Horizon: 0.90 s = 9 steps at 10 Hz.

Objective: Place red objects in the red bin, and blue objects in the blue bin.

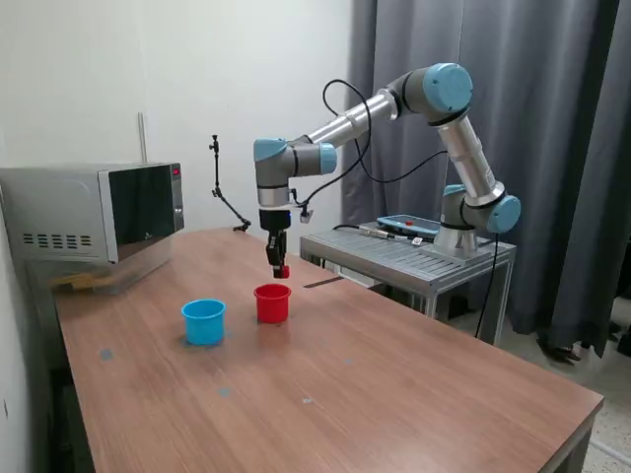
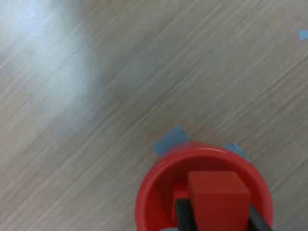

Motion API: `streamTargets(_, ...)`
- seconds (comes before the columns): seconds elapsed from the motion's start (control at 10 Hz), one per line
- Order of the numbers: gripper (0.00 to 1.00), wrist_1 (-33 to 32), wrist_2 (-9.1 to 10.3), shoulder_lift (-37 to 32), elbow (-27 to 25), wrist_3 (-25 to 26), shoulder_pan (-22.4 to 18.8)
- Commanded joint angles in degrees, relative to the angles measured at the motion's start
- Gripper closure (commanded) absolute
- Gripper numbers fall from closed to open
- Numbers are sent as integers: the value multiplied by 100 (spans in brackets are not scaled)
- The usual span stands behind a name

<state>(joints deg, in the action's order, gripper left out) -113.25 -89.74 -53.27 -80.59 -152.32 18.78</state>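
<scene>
My gripper (image 1: 279, 266) is shut on a small red cube (image 1: 283, 270) and holds it just above the red cup (image 1: 272, 303). In the wrist view the held red cube (image 2: 217, 199) sits between the dark fingers (image 2: 183, 216), right over the open mouth of the red cup (image 2: 154, 192). A second red shape (image 2: 179, 195) lies inside the cup, partly hidden by the cube. The light blue cup (image 1: 203, 321) stands on the table to the exterior view's left of the red cup. No dark blue cubes show in either view.
A microwave (image 1: 94, 212) stands at the table's far left corner in the exterior view. A metal stand (image 1: 414, 256) with the arm's base and a tablet is behind the table. Small blue tape marks (image 2: 171, 139) lie on the wooden table (image 1: 394, 384).
</scene>
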Motion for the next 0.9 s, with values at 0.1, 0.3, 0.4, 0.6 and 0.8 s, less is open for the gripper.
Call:
streamTargets(0.1, 0, -21, 0, 9, 17, 0, 21)
streamTargets(0.3, 0, -48, -17, 0, 8, 0, 12)
streamTargets(0.4, 0, -48, -17, 9, 8, -9, 12)
streamTargets(0.6, 0, -48, -17, 0, 17, -9, 3)
streamTargets(0.8, 0, -57, -9, -8, 43, -9, -75)
